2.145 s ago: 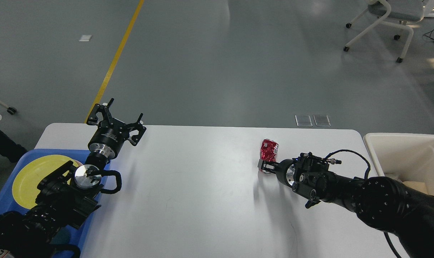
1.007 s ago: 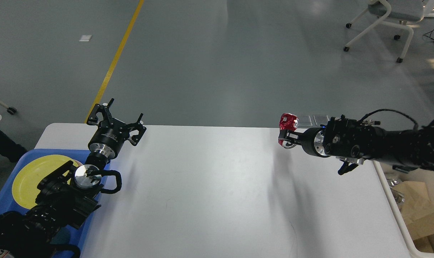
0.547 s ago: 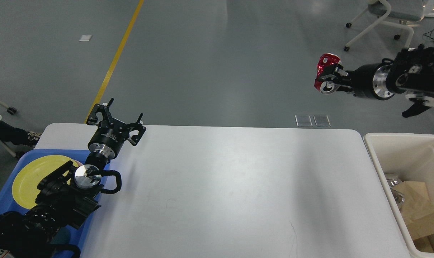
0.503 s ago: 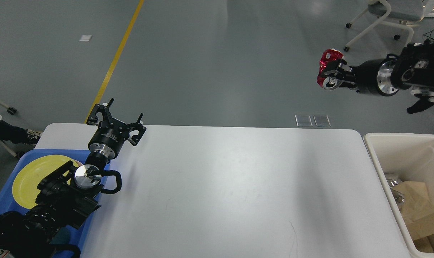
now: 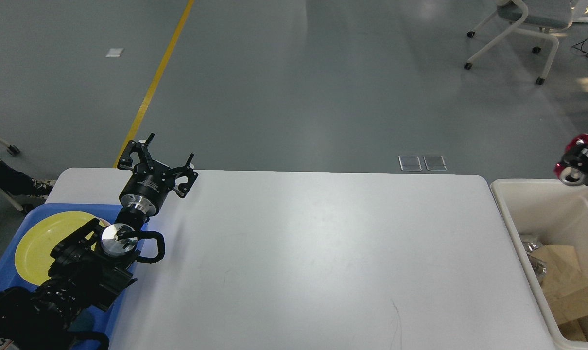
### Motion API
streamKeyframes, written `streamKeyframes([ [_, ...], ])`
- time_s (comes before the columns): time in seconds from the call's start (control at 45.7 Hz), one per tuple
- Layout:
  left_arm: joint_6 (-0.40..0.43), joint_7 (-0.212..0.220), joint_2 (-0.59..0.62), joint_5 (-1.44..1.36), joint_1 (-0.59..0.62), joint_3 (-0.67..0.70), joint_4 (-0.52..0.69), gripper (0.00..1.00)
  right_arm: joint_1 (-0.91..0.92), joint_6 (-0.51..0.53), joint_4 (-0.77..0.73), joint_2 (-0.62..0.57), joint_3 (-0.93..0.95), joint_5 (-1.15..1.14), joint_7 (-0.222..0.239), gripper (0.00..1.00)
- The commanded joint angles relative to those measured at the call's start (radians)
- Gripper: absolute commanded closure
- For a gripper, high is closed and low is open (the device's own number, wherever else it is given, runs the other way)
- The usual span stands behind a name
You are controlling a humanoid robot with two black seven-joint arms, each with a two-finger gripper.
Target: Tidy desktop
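Note:
The desktop [image 5: 313, 253] is a large white tabletop filling the lower middle of the head view. My left gripper [image 5: 158, 158] is open and empty, held above the desktop's far left corner. My right gripper [image 5: 577, 167] shows only at the right edge, shut on a crushed red can [image 5: 581, 148], and it holds the can above the far end of the cream-white bin [image 5: 522, 192]. Most of the right arm is out of view.
A blue tray [image 5: 2, 284] with a yellow plate [image 5: 36, 238] lies at the left edge under my left arm. The bin holds cardboard [image 5: 568, 287] and a metal piece [image 5: 532, 250]. A wheeled chair [image 5: 517, 29] stands on the floor at the far right.
My right gripper took the red can off the desktop, lifted it high to the right, and has now moved over the bin at the right edge. The left arm has not moved.

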State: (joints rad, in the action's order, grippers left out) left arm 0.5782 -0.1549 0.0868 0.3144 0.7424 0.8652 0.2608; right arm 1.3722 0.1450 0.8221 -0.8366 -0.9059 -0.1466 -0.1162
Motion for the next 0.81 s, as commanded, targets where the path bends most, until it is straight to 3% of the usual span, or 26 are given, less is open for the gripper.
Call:
streamKeyframes([
  [0.0, 0.000, 0.000, 0.001, 0.000, 0.000, 0.000, 0.000, 0.04, -0.211, -0.016, -0.110, 0.010, 0.002, 0.007, -0.003, 0.36],
  [0.197, 0.000, 0.000, -0.001, 0.000, 0.000, 0.000, 0.000, 0.04, -0.458, -0.116, -0.245, 0.085, 0.071, 0.015, -0.005, 0.27],
  [0.263, 0.000, 0.000, 0.001, 0.000, 0.000, 0.002, 0.000, 0.04, -0.505, -0.142, -0.288, 0.111, 0.097, 0.015, -0.005, 0.17],
  [0.306, 0.000, 0.000, 0.001, 0.000, 0.000, 0.000, 0.000, 0.04, -0.528, -0.156, -0.317, 0.131, 0.111, 0.015, -0.005, 0.01],
  [0.503, 0.000, 0.000, 0.001, 0.000, 0.000, 0.000, 0.000, 0.04, -0.532, -0.159, -0.345, 0.149, 0.186, 0.015, -0.005, 0.00],
  [0.788, 0.000, 0.000, 0.001, 0.000, 0.000, 0.000, 0.000, 0.04, -0.509, -0.157, -0.351, 0.160, 0.933, -0.002, -0.013, 0.00],
])
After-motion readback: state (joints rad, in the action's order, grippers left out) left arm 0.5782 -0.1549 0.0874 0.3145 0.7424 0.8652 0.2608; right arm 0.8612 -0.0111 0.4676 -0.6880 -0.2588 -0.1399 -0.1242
